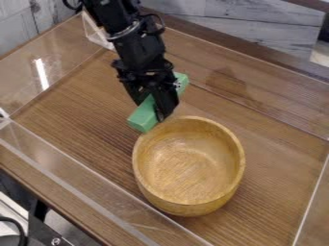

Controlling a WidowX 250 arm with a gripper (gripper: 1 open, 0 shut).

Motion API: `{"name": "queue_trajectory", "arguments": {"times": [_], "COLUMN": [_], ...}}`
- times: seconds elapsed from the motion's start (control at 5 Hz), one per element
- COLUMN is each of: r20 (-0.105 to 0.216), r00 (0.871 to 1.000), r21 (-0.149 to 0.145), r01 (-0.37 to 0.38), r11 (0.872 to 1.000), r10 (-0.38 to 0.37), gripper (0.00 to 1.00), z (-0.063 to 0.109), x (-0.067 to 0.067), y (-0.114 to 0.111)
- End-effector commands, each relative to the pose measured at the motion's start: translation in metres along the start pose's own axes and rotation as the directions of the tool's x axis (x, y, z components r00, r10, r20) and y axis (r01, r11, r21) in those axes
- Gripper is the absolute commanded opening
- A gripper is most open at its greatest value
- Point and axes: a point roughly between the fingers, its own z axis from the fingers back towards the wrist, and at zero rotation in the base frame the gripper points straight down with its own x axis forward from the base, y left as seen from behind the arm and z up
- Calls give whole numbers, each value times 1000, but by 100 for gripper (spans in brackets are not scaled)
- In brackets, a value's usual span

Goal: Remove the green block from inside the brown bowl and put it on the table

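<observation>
— Along the near and left sides of the table (77, 115), what hems things in?

— Clear acrylic walls (58, 178) run along those edges, catching glare. Bare wood-grain surface lies open to the left of the arm and behind it, toward the far right corner as well.

— And the brown bowl (189, 165)?

— It sits toward the lower right of the single camera view, round, thick-rimmed, light wood, with nothing inside. A narrow strip of tabletop separates it from the near wall.

— Where is the green block (145, 113)?

— Outside the bowl, just beyond its upper-left rim. The gripper (154, 100) is clamped on it, its black fingers pressed against the block's sides, the arm (122, 29) leaning down from the upper left.

— Is the block resting on the table?

— Its lower end hangs close above the wood, tilted; whether it touches I cannot tell. Its lower corner is very near the bowl's rim.

— How does it look?

— A small bright green bar, matte and plain, with squared edges. Its upper part peeks out behind the fingers on the right; the lower end shows a flat face.
</observation>
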Motion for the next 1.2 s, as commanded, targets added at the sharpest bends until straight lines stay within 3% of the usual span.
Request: {"name": "queue_trajectory", "arguments": {"times": [0.0, 0.2, 1.0], "r20": [52, 55, 24], "r00": [999, 998, 1000], "r21": [16, 13, 33], "r01": [11, 12, 13], "r11": [1000, 1000, 999], "r10": [-12, -12, -14], "gripper": [0, 0, 0], "z": [13, 14, 27], "x": [12, 13, -10], "y": [4, 4, 25]}}
